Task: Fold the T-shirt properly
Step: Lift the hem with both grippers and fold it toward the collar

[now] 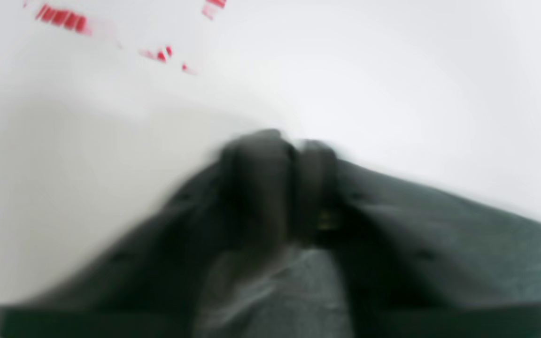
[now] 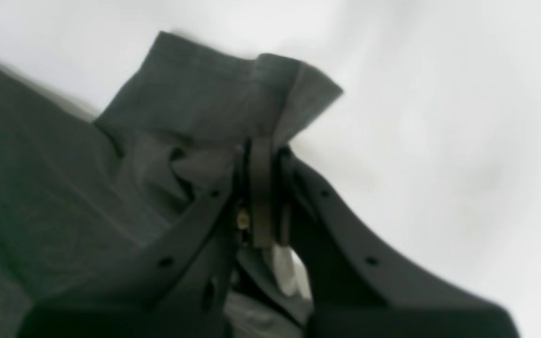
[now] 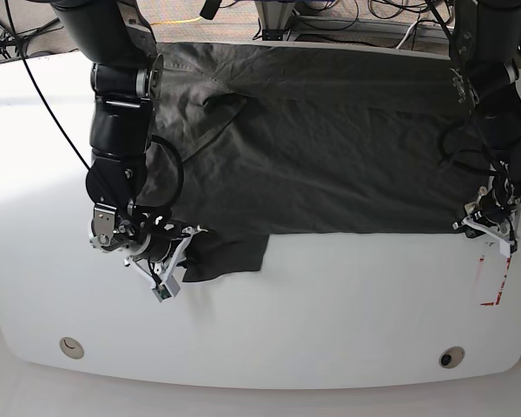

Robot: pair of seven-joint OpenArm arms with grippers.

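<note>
You are looking down on a white table (image 3: 330,321) with a rounded near edge. Two small round fittings sit near that edge, one at the near left (image 3: 69,347) and one at the near right (image 3: 451,357). A red-marked strip (image 3: 492,280) lies on the table at the right, just beyond the near-right fitting.

Farther in, the T-shirt (image 3: 330,156) lies spread across the middle and far part of the table, dark charcoal grey and wrinkled, reaching the far edge. A sleeve flap (image 3: 230,254) hangs toward you at the near left of the cloth.

Your right gripper (image 3: 169,261), on the left side of the base view, sits at that sleeve flap. In the right wrist view its jaws are pressed together with a fold of the T-shirt (image 2: 195,103) pinched between them, and the cloth rises past the fingertips.

Your left gripper (image 3: 484,228), on the right side of the base view, sits at the near right edge of the shirt, just beside the red-marked strip. The left wrist view is badly blurred; the fingers (image 1: 256,188) look closed together, with grey cloth (image 1: 486,244) around and beneath them, but you cannot tell whether cloth is caught between them.

Beyond the far edge of the table, cables (image 3: 347,17) lie on the floor. Both black arms reach in from the far side, over the shirt's outer edges.
</note>
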